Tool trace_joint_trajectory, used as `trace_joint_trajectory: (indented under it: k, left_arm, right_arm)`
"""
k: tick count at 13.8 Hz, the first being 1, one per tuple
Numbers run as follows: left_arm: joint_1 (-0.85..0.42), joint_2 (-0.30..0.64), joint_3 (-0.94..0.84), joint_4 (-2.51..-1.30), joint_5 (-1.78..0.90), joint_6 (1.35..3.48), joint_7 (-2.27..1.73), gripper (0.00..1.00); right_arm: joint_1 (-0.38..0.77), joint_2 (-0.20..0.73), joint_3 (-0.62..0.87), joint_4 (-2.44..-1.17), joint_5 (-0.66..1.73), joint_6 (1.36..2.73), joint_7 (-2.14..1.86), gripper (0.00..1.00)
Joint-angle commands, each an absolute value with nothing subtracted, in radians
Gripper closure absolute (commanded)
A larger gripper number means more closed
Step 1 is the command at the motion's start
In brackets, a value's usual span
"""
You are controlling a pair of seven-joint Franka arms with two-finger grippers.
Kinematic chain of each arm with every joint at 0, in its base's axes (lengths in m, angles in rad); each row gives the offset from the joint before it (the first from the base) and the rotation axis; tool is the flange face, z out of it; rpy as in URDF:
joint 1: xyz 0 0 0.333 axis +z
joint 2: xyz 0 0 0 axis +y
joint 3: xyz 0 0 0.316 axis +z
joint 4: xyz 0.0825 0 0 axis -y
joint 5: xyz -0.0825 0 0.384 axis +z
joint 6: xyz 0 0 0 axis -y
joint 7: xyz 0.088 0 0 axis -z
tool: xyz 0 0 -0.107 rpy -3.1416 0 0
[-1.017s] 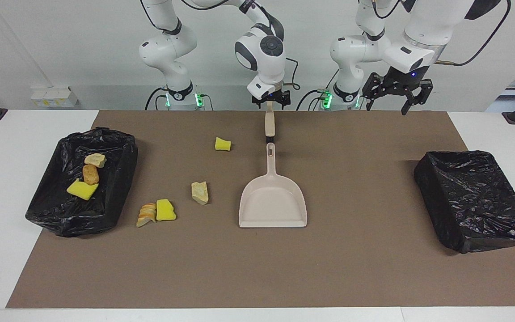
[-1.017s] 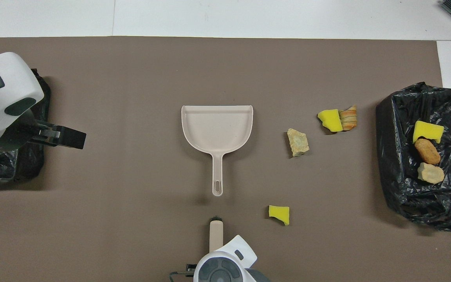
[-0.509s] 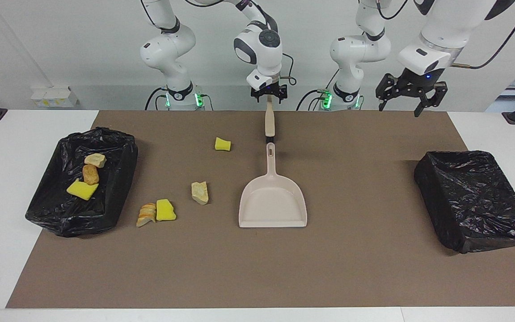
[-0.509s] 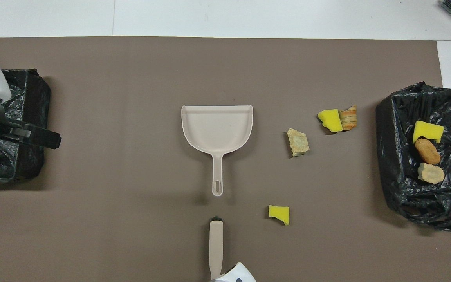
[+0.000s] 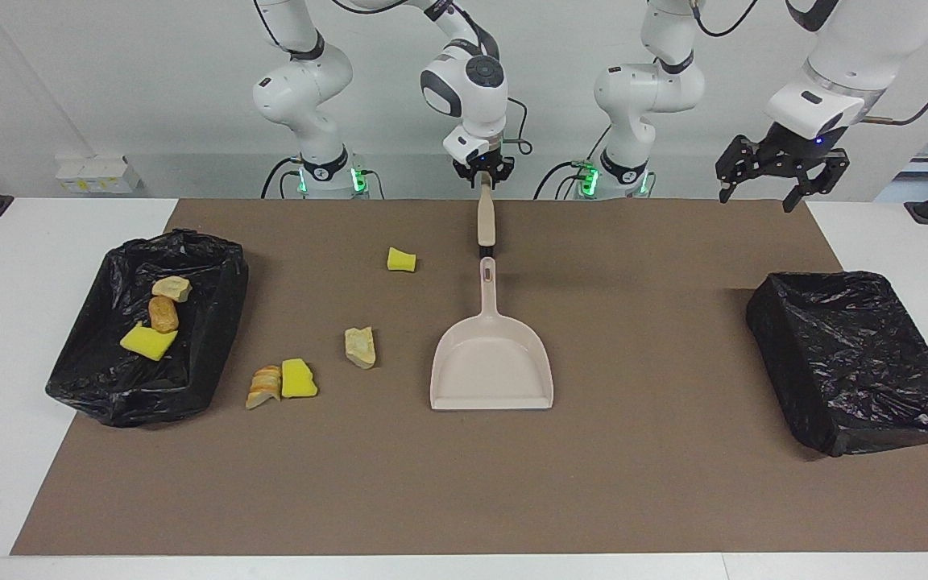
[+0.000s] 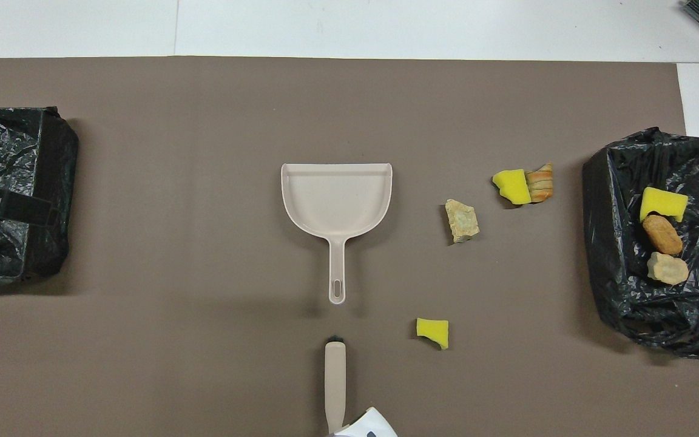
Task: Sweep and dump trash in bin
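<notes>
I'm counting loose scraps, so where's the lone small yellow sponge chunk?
The small yellow sponge chunk lies on the brown mat, beside the beige brush handle, toward the right arm's end.

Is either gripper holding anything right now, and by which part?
The right gripper is closing on the brush at its handle's end nearest the robots. The left gripper is open and holds nothing.
</notes>
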State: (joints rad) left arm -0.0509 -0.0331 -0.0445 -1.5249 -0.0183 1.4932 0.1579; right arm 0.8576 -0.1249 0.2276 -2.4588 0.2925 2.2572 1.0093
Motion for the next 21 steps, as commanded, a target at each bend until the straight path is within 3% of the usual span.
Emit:
trace_joint_trajectory:
  k: [1, 3, 5, 8, 11, 15, 21]
  left_arm:
    - [-0.068, -0.044, -0.026, -1.523, -0.002, 1.479, 0.152, 0.0]
    - [-0.064, -0.043, -0.026, -1.523, -0.002, 1.483, 0.152, 0.0]
    - [-0.058, -0.044, -0.025, -1.526, -0.002, 1.485, 0.153, 0.0]
    - [-0.061, -0.055, -0.026, -1.535, -0.002, 1.477, 0.15, 0.0]
    - [-0.06, -0.055, -0.026, -1.536, -0.002, 1.476, 0.15, 0.0]
    - [-0.101, -0.064, -0.054, -1.572, -0.015, 1.497, 0.127, 0.0]
    - [-0.401, -0.1, -0.057, -1.871, -0.015, 1.774, -0.209, 0.0]
  right_arm:
    - [0.858, -0.141, 0.227, -2.467, 0.313, 2.255, 1.023, 1.0]
    - [0.841, -0.153, 0.221, -2.438, 0.313, 2.22, 1.002, 1.0]
    - [0.787, -0.188, 0.215, -2.383, 0.311, 2.07, 0.967, 1.0]
    - [0.659, -0.305, 0.212, -2.373, 0.311, 1.886, 0.833, 1.0]
    - [0.505, -0.325, 0.21, -2.339, 0.267, 1.77, 0.674, 1.0]
    - [0.307, -0.266, 0.213, -2.267, 0.082, 1.715, 0.482, 1.0]
    - [0.062, -0.069, 0.215, -2.077, -0.233, 1.71, 0.22, 1.0]
